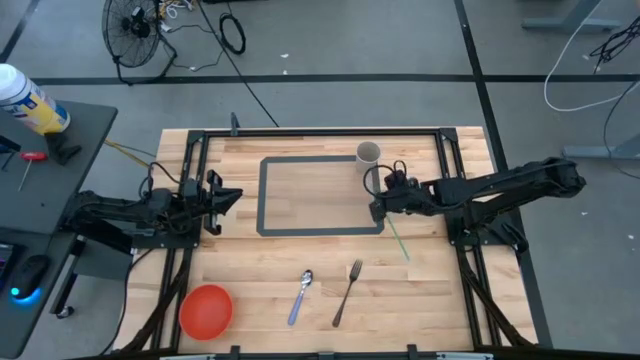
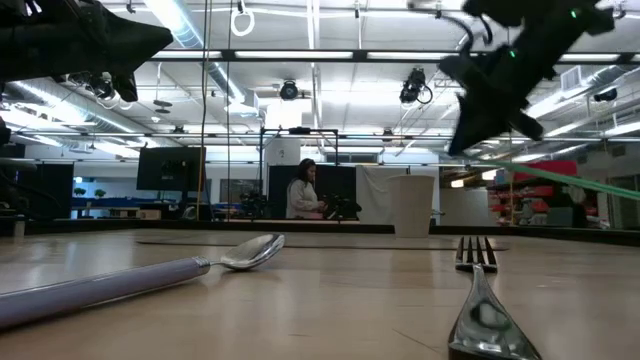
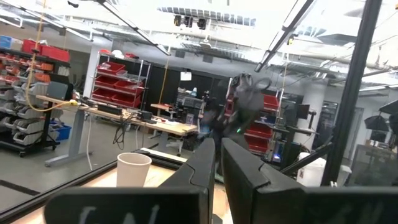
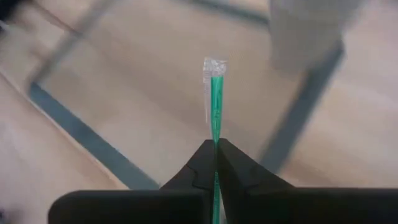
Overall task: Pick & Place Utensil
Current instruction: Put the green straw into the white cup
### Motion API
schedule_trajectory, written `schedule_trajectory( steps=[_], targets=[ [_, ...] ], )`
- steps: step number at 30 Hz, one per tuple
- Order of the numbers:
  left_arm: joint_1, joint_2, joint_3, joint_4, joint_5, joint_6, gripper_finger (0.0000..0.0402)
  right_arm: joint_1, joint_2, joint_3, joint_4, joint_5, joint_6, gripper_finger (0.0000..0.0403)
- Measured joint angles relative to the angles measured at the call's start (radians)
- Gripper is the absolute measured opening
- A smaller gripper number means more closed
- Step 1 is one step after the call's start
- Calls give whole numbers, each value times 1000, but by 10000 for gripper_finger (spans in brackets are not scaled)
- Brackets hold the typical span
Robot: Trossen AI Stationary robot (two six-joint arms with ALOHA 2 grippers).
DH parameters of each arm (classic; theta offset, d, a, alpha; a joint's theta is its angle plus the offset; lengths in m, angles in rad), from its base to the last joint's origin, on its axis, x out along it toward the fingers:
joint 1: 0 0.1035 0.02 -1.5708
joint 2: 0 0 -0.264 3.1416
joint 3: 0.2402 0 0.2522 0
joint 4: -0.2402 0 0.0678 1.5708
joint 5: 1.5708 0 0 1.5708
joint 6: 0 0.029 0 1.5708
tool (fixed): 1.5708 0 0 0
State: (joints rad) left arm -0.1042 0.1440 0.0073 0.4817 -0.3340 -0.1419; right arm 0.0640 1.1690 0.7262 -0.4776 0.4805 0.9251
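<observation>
A thin green stick utensil point(image 1: 399, 241) with a clear wrapped tip point(image 4: 214, 68) sits in my shut right gripper point(image 4: 216, 144), above the taped rectangle's right edge point(image 1: 382, 205). It also shows as a green line point(image 2: 560, 178) in the low view. A white paper cup point(image 1: 368, 153) stands upright on the table just inside the rectangle's far right corner. A purple-handled spoon point(image 1: 301, 296) and a metal fork point(image 1: 346, 292) lie flat near the near edge. My left gripper point(image 1: 222, 197) waits, shut, raised over the table's left side. My right gripper pinches the green stick between its two fingers point(image 4: 200, 163). The stick runs along the fingers. Its short wrapped end point(image 4: 214, 93) pokes out past the fingertips, and the long rest point(image 1: 402, 248) trails back toward the near right. It is lifted clear of the table.
A red bowl point(image 1: 206, 310) sits at the near left corner. The dark taped rectangle point(image 1: 262, 195) marks the table's middle. Black frame rails point(image 1: 300, 133) run along the far and side edges. A person point(image 2: 303, 190) stands in the room far behind the table.
</observation>
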Motion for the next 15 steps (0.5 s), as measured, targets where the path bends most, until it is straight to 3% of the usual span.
schedule_trajectory(
  steps=[9, 15],
  targets=[
    [0, 0, 0, -1, -41, 23, 32, 2, -32, 57, 268, 470, -344, 16],
    [0, 0, 0, -1, -41, 24, 32, -61, -32, 29, 515, 574, -522, 16]
  ],
)
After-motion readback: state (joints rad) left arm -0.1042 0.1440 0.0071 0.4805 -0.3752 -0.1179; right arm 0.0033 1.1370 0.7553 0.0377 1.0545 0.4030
